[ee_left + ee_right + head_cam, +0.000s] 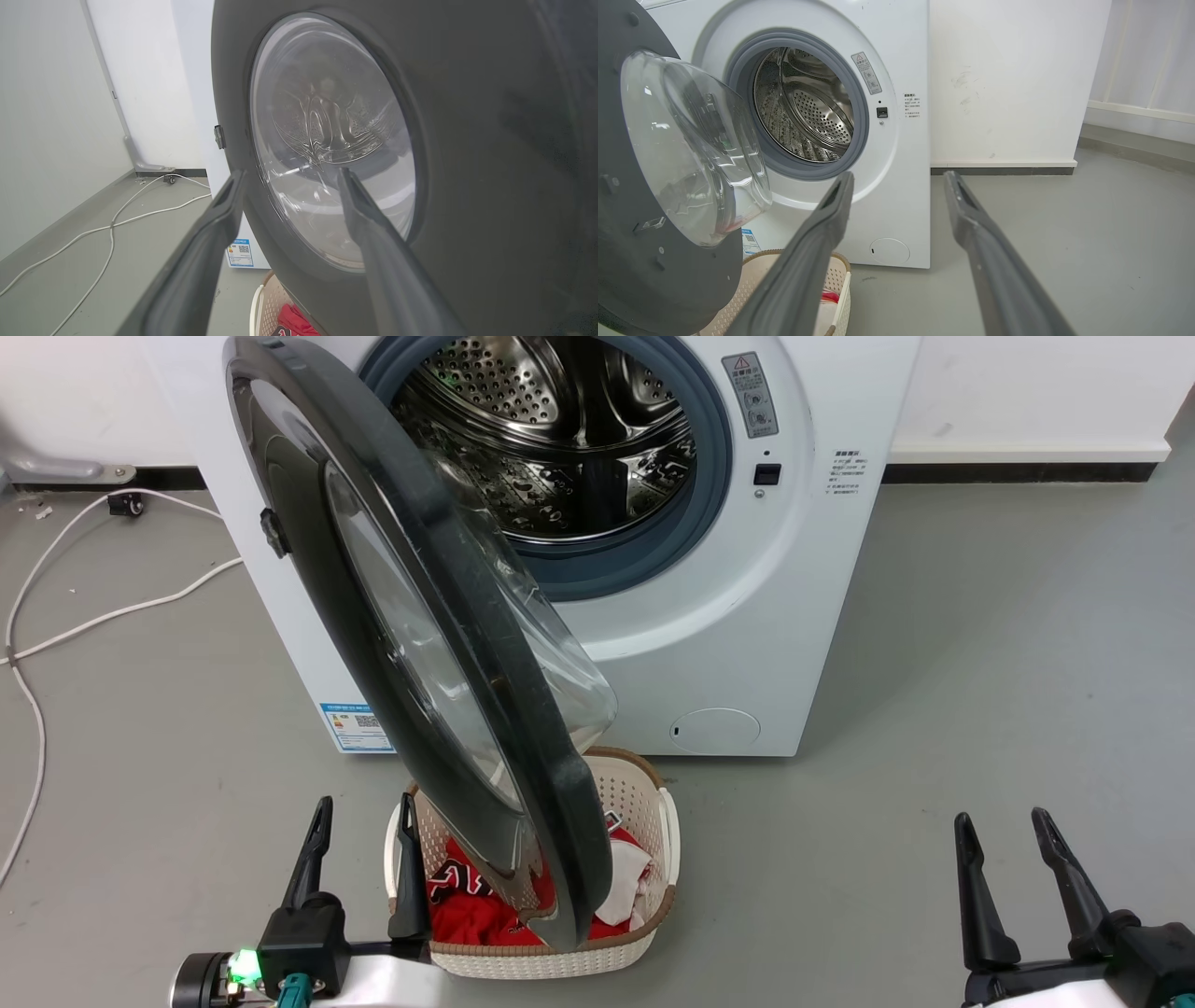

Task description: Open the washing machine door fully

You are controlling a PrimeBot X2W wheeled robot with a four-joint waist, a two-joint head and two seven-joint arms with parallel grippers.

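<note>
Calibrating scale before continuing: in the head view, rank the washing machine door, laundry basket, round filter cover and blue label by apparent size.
1. washing machine door, swung toward the camera, so inflated.
2. laundry basket, partly hidden.
3. filter cover and blue label: alike, unranked.

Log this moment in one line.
washing machine door: partly open, above laundry basket | left gripper: open, near door's outer face | right gripper: open

A cream perforated plastic basket (644, 803) with a brown rim holds red and white clothes (467, 915) on the grey floor (934, 663). Thin white cables (112, 613) trail across the floor at the left.
</note>
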